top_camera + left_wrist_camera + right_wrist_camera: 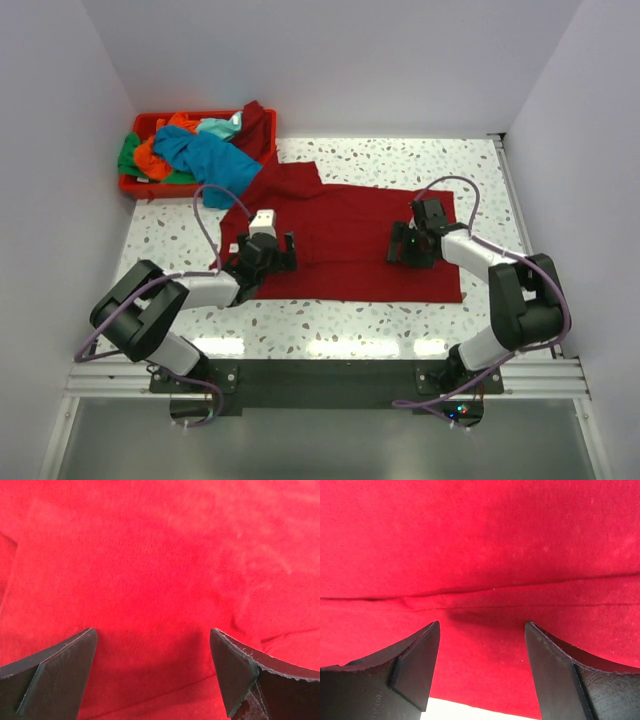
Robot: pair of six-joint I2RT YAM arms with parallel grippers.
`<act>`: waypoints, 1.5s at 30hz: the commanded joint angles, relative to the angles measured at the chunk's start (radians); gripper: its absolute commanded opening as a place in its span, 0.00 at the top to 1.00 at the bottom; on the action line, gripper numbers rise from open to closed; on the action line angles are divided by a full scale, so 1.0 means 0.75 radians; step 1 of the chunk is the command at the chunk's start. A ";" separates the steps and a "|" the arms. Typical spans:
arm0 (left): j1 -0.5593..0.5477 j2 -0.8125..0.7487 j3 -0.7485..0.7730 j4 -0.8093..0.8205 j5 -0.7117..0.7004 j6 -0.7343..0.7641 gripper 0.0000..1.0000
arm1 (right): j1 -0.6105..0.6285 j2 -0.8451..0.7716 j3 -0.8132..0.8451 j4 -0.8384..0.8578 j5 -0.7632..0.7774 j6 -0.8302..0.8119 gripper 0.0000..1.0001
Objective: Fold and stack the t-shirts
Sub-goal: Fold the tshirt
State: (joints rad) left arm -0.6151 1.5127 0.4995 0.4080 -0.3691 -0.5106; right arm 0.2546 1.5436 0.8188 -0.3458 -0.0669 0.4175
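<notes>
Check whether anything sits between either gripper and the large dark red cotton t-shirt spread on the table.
Nothing visible. The left gripper and right gripper sit open over the large dark red cotton t-shirt; only its fabric shows beneath them.

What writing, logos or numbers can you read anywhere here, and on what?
No readable text anywhere.
The dark red t-shirt and the shirts in the red bin: plain, no print.
One finger of the right end effector: faint marks, too blurred to read.
</notes>
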 commanded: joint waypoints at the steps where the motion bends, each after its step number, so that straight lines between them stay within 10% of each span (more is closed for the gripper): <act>1: 0.006 0.016 -0.065 0.127 0.005 -0.076 0.00 | 0.008 0.036 -0.004 0.042 0.046 -0.002 0.28; 45: -0.513 -0.454 -0.439 -0.443 -0.353 -0.685 0.00 | 0.211 -0.583 -0.355 -0.347 0.200 0.300 0.27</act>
State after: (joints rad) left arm -0.9588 1.1614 0.2138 0.2924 -0.6327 -0.9207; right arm 0.3977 1.1412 0.5632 -0.5606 0.0628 0.6067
